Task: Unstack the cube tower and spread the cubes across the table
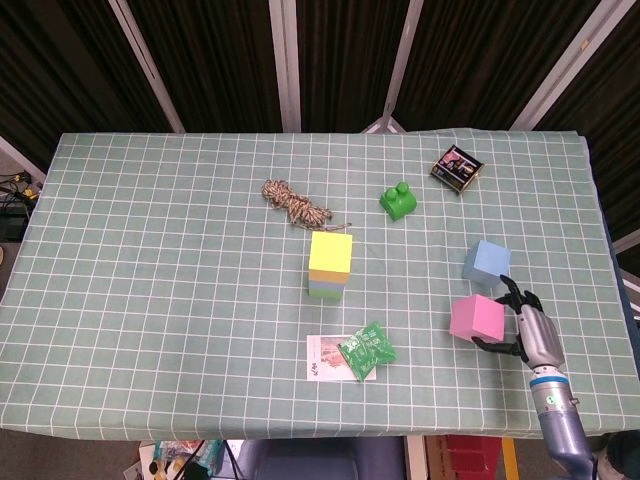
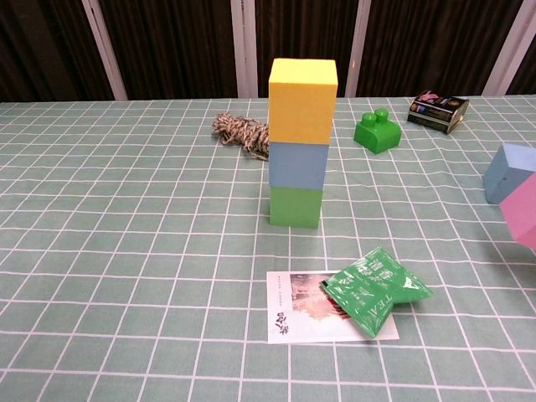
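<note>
The tower point(image 1: 330, 265) stands mid-table with a yellow cube point(image 2: 302, 88) on top, a blue cube point(image 2: 297, 165) under it and a green cube point(image 2: 295, 206) at the bottom. My right hand point(image 1: 530, 332) is at the table's near right and grips a pink cube point(image 1: 476, 318) from its right side. That pink cube point(image 2: 523, 213) is tilted and cut off by the chest view's right edge. A separate light blue cube point(image 1: 487, 261) point(image 2: 509, 172) sits on the cloth just behind it. My left hand is out of sight.
A coil of rope point(image 1: 295, 203) lies behind the tower, with a green toy brick point(image 1: 399, 200) and a small printed box point(image 1: 457, 167) to its right. In front of the tower a green packet point(image 1: 366, 350) lies on a paper card point(image 1: 325, 358).
</note>
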`<act>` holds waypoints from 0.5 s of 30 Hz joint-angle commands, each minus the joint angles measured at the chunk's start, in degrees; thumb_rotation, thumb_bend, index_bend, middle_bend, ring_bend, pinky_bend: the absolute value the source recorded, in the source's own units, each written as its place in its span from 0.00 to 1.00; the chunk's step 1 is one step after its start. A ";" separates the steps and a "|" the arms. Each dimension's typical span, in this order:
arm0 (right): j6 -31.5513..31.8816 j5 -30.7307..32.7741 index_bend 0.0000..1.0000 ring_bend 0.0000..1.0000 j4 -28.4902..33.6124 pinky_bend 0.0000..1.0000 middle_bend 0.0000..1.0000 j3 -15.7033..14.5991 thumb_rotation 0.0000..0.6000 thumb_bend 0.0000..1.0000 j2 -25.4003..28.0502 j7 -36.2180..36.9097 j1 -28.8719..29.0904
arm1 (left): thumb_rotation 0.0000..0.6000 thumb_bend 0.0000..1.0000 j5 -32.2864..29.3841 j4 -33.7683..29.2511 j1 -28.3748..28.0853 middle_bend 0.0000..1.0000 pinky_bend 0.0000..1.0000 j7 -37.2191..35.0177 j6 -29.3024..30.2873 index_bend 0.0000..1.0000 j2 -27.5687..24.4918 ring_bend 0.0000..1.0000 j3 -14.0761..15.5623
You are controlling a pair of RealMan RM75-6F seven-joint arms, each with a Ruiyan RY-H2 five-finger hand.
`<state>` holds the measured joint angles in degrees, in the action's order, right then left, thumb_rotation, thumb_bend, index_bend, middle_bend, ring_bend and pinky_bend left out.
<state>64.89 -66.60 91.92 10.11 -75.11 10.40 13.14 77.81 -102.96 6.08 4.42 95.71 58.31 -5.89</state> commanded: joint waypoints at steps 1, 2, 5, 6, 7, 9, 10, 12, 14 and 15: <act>-0.35 -0.61 0.06 0.06 -1.00 0.00 0.24 -0.44 1.00 0.15 -0.16 0.07 0.24 | 1.00 0.17 -0.09 -0.03 0.04 0.00 0.00 -0.09 0.02 0.17 -0.05 0.00 -0.04; -0.42 -0.81 0.04 0.05 -1.16 0.00 0.20 -0.57 1.00 0.15 -0.18 0.10 0.26 | 1.00 0.17 -0.14 -0.03 0.06 0.00 0.00 -0.10 0.04 0.17 -0.07 0.00 -0.06; -0.64 -1.75 0.01 0.01 -1.56 0.00 0.12 -1.01 1.00 0.15 0.03 0.31 0.37 | 1.00 0.17 -0.23 -0.07 0.09 0.00 0.00 -0.21 0.08 0.17 -0.12 0.00 -0.13; -0.80 -2.01 0.01 0.01 -1.55 0.00 0.10 -1.16 1.00 0.15 0.26 0.36 0.41 | 1.00 0.17 -0.27 -0.08 0.10 0.00 0.00 -0.22 0.08 0.17 -0.12 0.00 -0.15; -1.05 -2.35 0.00 0.00 -1.53 0.00 0.08 -1.36 1.00 0.15 0.57 0.27 0.52 | 1.00 0.17 -0.31 -0.09 0.09 0.00 0.00 -0.19 0.04 0.17 -0.12 0.00 -0.14; -1.55 -2.90 0.00 0.00 -1.15 0.00 0.06 -1.57 1.00 0.15 1.27 0.66 0.71 | 1.00 0.17 -0.30 -0.16 0.08 0.00 0.00 -0.09 -0.05 0.17 -0.14 0.00 -0.08; -1.80 -3.13 0.00 0.00 -0.71 0.00 0.05 -1.58 1.00 0.15 1.62 1.08 0.79 | 1.00 0.17 -0.27 -0.18 0.08 0.00 0.00 -0.08 -0.06 0.17 -0.14 0.00 -0.06; -2.10 -4.08 0.00 0.00 1.04 0.00 0.05 -1.36 1.00 0.15 2.76 2.61 1.02 | 1.00 0.17 -0.14 -0.20 0.12 0.00 0.00 -0.02 0.03 0.17 -0.14 0.00 -0.01; -1.38 -5.89 0.00 0.00 3.90 0.00 0.05 -0.53 1.00 0.15 3.93 4.83 1.30 | 1.00 0.17 -0.05 -0.20 0.19 0.00 0.00 -0.02 0.19 0.17 -0.12 0.00 -0.01; -0.81 -6.85 0.00 0.00 5.58 0.00 0.05 0.05 1.00 0.15 4.48 6.34 1.41 | 1.00 0.17 -0.07 -0.20 0.23 0.00 0.00 -0.03 0.24 0.17 -0.12 0.00 -0.01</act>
<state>63.31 -71.50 94.59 9.16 -71.99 14.16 14.18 77.75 -103.16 6.30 4.40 95.94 58.18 -5.90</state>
